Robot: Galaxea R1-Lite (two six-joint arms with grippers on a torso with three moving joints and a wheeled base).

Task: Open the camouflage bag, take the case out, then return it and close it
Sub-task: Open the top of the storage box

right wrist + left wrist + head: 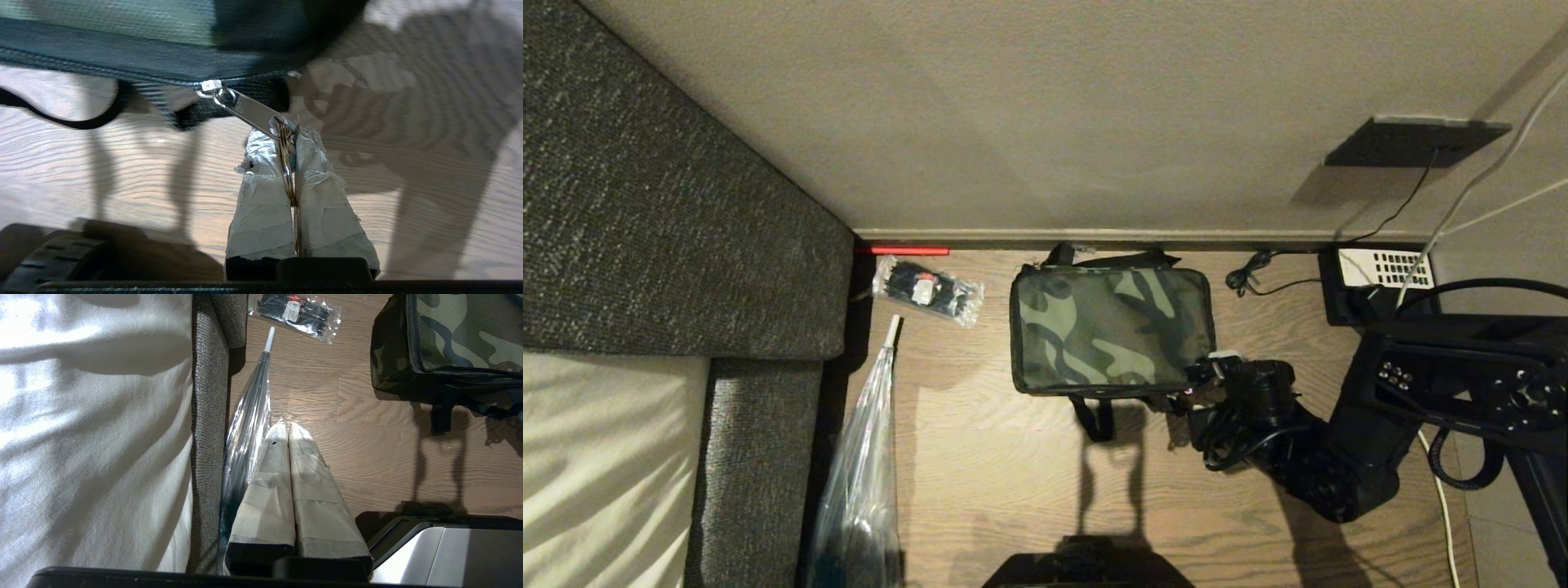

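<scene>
The camouflage bag (1109, 328) lies flat on the wooden floor against the wall, its lid down. My right gripper (1207, 371) sits at the bag's near right corner, shut on the metal ring (287, 163) of the zipper pull (245, 109). The silver pull tab runs from the slider on the black zipper line (122, 75) to the ring between the taped fingers (261, 196). In the left wrist view the bag's corner (445, 347) shows, and my left gripper (284, 428) hangs shut and empty above the floor beside the sofa. The case is in view.
A grey sofa (670, 220) with a white cushion fills the left. A clear packet of black ties (927, 290) and a folded clear umbrella (866, 457) lie left of the bag. A black phone with white keys (1380, 278) and cables (1258, 278) sit at the right.
</scene>
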